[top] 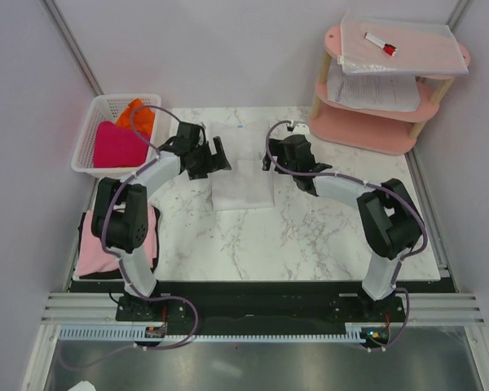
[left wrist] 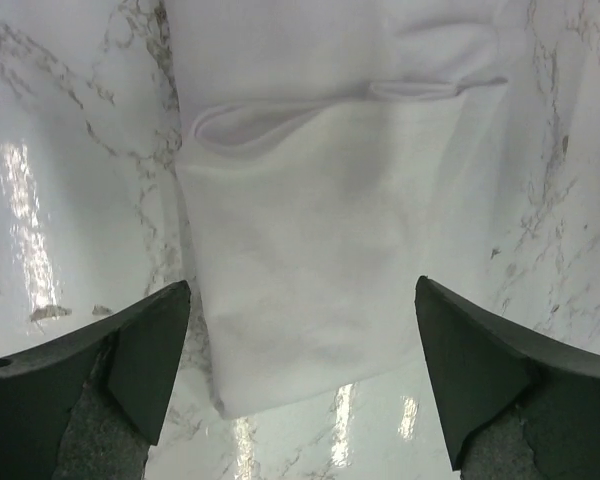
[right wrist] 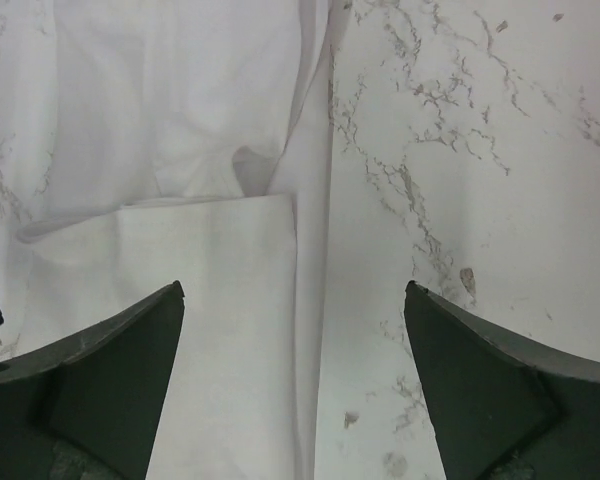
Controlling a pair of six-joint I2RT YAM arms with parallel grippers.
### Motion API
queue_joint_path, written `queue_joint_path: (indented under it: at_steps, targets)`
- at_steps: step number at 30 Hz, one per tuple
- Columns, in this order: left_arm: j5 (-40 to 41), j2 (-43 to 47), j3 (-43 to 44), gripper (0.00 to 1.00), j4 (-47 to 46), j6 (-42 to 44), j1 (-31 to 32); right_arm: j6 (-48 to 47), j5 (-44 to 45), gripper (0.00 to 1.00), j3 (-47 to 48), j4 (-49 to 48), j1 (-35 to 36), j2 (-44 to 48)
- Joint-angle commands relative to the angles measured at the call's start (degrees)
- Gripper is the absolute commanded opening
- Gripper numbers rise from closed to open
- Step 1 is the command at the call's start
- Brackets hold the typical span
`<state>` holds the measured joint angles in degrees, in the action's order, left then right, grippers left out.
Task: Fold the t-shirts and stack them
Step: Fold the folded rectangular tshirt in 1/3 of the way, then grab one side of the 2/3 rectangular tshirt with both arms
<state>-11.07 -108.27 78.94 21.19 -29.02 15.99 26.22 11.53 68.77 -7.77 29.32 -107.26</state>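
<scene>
Nearest, pale pink t-shirt (top: 91,259): lay at the near left, beside the left arm's base.
Surface (top: 310,236): white marble-patterned top.
Left pincer (top: 214,161) (left wrist: 302,290): spread wide, holding nothing, above the left side of the white t-shirt (top: 243,186) (left wrist: 310,250) (right wrist: 180,150).
Right pincer (top: 269,160) (right wrist: 294,290): likewise spread and empty, over that shirt's right edge.
White t-shirt: lay partly folded mid-surface between both pincers, one flap turned over its body.
Basket (top: 88,140): stood far left, holding the magenta t-shirt (top: 116,148) and, behind it, the orange t-shirt (top: 138,118).
Shelf (top: 367,134): stood far right, carrying paper sheets (top: 375,90).
</scene>
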Motion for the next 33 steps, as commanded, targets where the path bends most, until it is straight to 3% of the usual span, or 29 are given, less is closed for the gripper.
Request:
queue_joint_path:
  at_steps: [1, 7, 14, 19, 21, 24, 25, 26, 29, 33]
  targets:
    - [-1.3, 9.7, -9.5, 1.00, -4.5, 1.4, 0.1, 1.3, -0.1, 0.98, -5.8, -3.2, -0.1, 8.0]
    - [-4.0, 14.4, -22.4, 0.97, -10.3, -2.5, 0.9, 7.2, -11.1, 0.95, -13.0, -0.4, 0.0, 8.7]
    - [-6.3, 12.7, -28.1, 0.89, -15.6, -5.3, 1.6, 13.3, -18.1, 0.87, -20.6, -5.0, -0.1, 7.5]
    - [-7.1, 10.5, -29.3, 0.80, -18.9, -6.7, 2.4, 16.2, -20.9, 0.63, -22.0, -7.4, 0.3, 6.4]
    - [-7.5, 9.7, -28.9, 0.72, -19.4, -6.9, 2.6, 16.6, -21.5, 0.56, -22.3, -7.9, 0.5, 5.5]
    - [-8.1, 8.2, -28.3, 0.53, -19.5, -6.9, 2.7, 18.0, -22.8, 0.31, -22.8, -8.6, 1.0, 4.6]
    - [-8.1, 8.1, -28.3, 0.49, -19.5, -7.0, 2.7, 18.1, -22.8, 0.15, -23.2, -8.8, 1.3, 4.8]
    - [-8.2, 7.9, -28.3, 0.30, -19.5, -7.0, 2.7, 18.3, -22.5, 0.09, -23.5, -8.6, 1.4, 4.9]
    - [-8.6, 8.0, -28.7, 0.02, -19.4, -7.2, 2.7, 18.1, -22.3, 0.00, -24.6, -7.0, 1.7, 6.1]
    - [-9.6, 11.2, -31.9, 0.02, -19.3, -7.8, 3.2, 17.5, -24.2, 0.00, -26.8, -5.5, 1.9, 8.2]
